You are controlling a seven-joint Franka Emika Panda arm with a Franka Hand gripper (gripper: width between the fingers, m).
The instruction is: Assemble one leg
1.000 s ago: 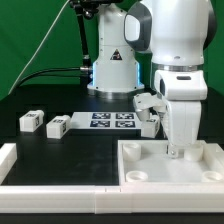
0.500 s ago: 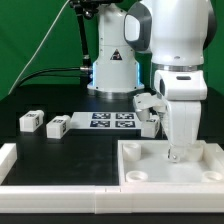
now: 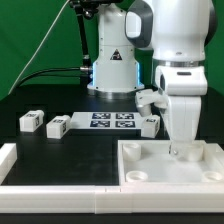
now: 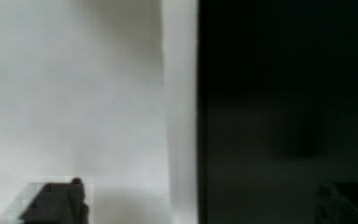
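Three legs, small white blocks with square markers, lie on the black table: two at the exterior view's left [image 3: 30, 121] [image 3: 57, 127] and one [image 3: 150, 124] just behind the arm. The large white tray [image 3: 150, 166] sits at the front right. My gripper [image 3: 182, 149] hangs low over the tray's far right corner. In the wrist view the gripper [image 4: 199, 205] is open; its dark fingertips [image 4: 55, 200] stand wide apart, with white tray surface [image 4: 78, 90] and black table [image 4: 282, 90] below. Nothing is between them.
The marker board [image 3: 113, 121] lies flat on the table between the legs. A white rail [image 3: 60, 170] runs along the table's front edge. The robot base [image 3: 112, 65] stands at the back, with cables to its left.
The gripper has opened and risen a little. The gripper stays low at the tray's corner.
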